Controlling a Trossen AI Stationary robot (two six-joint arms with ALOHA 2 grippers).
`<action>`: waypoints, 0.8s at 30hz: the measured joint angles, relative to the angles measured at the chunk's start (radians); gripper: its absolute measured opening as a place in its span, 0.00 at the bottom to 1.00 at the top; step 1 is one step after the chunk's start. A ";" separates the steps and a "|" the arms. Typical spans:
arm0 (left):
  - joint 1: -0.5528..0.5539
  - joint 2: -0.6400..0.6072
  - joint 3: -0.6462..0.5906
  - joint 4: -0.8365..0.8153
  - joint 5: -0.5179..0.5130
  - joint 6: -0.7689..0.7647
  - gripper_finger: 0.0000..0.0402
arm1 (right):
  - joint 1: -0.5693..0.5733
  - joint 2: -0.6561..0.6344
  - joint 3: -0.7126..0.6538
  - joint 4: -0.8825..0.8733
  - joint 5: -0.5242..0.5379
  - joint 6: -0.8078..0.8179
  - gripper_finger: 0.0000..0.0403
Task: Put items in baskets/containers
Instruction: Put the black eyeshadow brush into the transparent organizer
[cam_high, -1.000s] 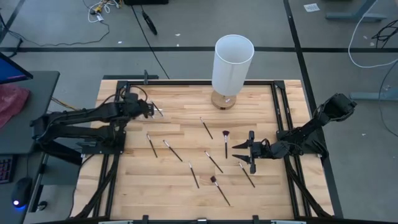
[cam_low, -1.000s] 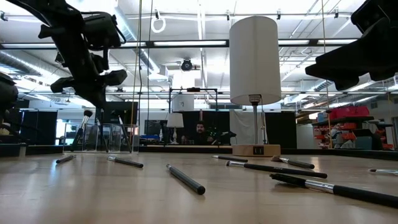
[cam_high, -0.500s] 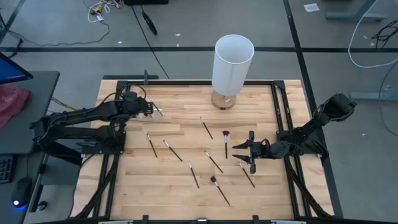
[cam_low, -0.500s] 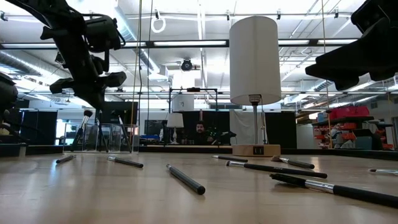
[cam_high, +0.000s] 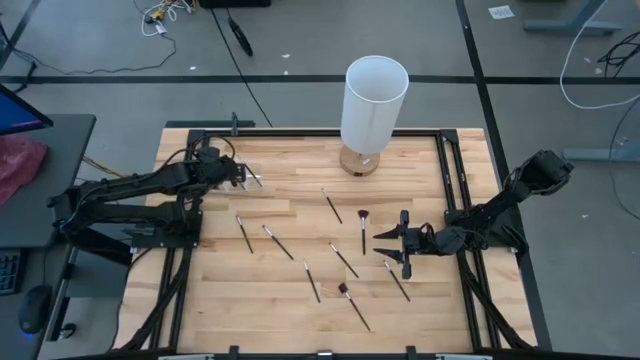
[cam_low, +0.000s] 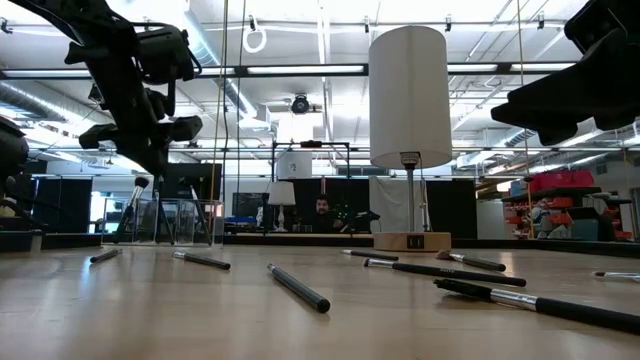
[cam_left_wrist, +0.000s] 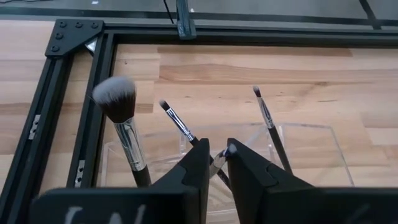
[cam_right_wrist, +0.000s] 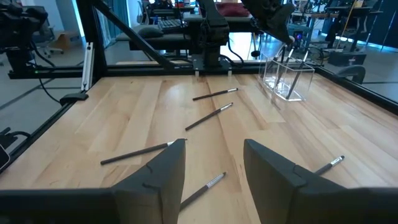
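A grey workshop floor with loose cables frames a pale wooden counter (cam_high: 290, 215) from above, with a tall white cylinder (cam_high: 374, 100) on its wooden base at the far edge. Over at the counter's far left corner the left gripper (cam_high: 243, 176) hangs above the clear container (cam_high: 252, 180), which barely shows here, while the right gripper (cam_high: 392, 246) waits on the other side, fingers spread, with loose brushes (cam_high: 344, 260) scattered just beside it, their handles lying at all angles. Down at counter height, the left arm reaches over the see-through box (cam_low: 175, 220), where a tufted brush (cam_low: 132, 205) leans inside, head up; more brushes lie flat across the wood in front. Now the left wrist view, and this is the one that matters: the left fingers (cam_left_wrist: 198, 168) are letting go of a thin brush (cam_left_wrist: 219, 163) right above the container's opening (cam_left_wrist: 311, 134), its long axis slanting down into the box, with three brushes already standing inside, heads pointing up and away from the fingers. From the right wrist, the spread fingers (cam_right_wrist: 163, 168) face several brushes on the wood, the nearest handle (cam_right_wrist: 137, 153) lying crosswise just ahead, so the right arm looks better placed for the next pick.
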 joint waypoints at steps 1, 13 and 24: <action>0.000 0.000 0.000 -0.001 -0.003 0.000 0.16 | 0.000 0.000 0.000 0.000 0.000 0.000 0.41; 0.000 0.000 0.000 -0.041 -0.076 0.000 0.33 | 0.000 0.000 0.000 0.000 0.000 0.006 0.41; -0.011 0.000 0.000 0.016 -0.122 0.127 0.39 | 0.000 0.000 0.000 0.000 0.000 0.015 0.41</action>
